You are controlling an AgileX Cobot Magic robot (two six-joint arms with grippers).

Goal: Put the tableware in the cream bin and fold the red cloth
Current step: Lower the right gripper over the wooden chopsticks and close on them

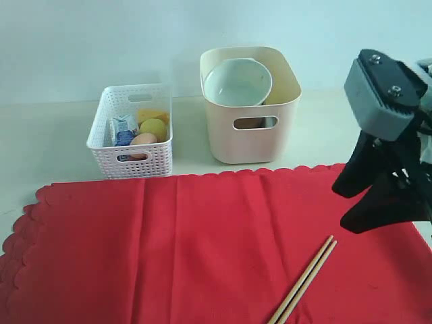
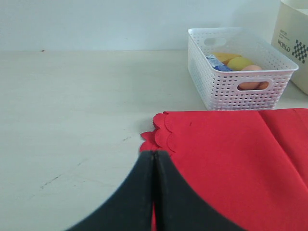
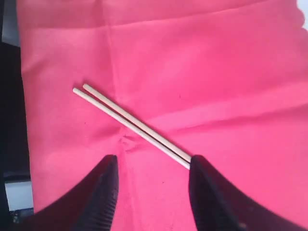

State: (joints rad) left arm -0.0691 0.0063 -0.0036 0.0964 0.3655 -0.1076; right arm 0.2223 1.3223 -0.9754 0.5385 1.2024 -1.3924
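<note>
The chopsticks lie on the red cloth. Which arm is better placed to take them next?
Probably the right. The right jaws stand open above the chopsticks on the red cloth. The left jaws are shut, at the cloth's scalloped corner, far from them.

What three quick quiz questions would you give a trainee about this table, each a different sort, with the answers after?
1. True or false: the chopsticks lie on the red cloth, outside the cream bin.
2. The pale green bowl sits: A in the cream bin; B on the red cloth; C in the white lattice basket.
3. Short answer: which gripper has its fingers shut?

Key
1. True.
2. A.
3. The left gripper; the right gripper is open over the chopsticks.
</note>
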